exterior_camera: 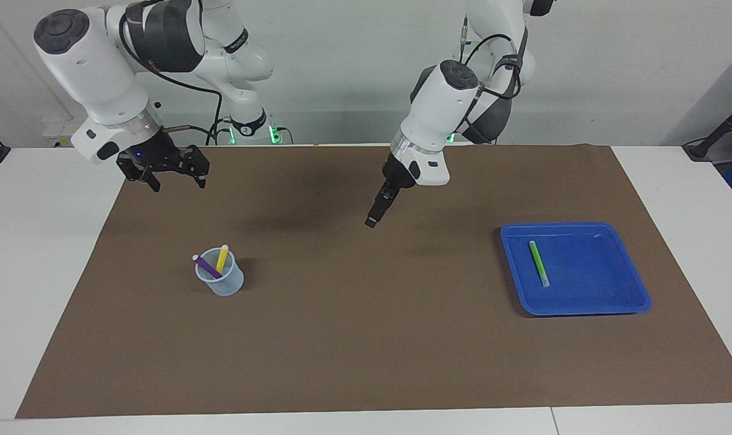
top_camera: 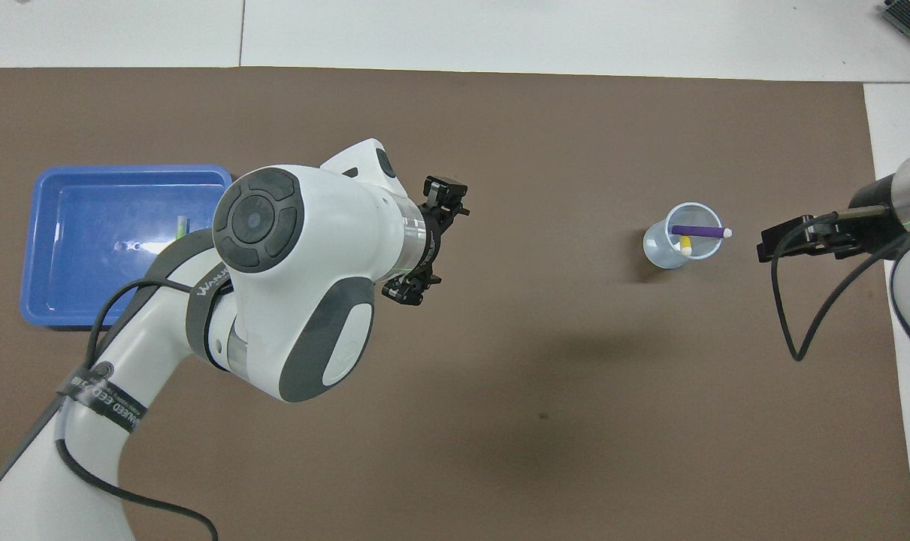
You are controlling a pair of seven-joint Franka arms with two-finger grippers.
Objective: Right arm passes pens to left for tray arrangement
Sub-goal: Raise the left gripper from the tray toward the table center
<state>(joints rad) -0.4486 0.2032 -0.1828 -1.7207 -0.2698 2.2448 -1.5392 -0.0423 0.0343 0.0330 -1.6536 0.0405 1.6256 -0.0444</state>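
Observation:
The green pen lies flat in the blue tray toward the left arm's end of the table. In the overhead view only the green pen's tip shows in the tray, past my left arm. The purple pen and the yellow pen stand in a translucent bluish cup. My right gripper is open and empty, raised over the mat beside the cup. My left gripper is open and empty, raised over the middle of the mat.
A brown mat covers most of the white table. The cup stands toward the right arm's end and the tray toward the left arm's end, with bare mat between them.

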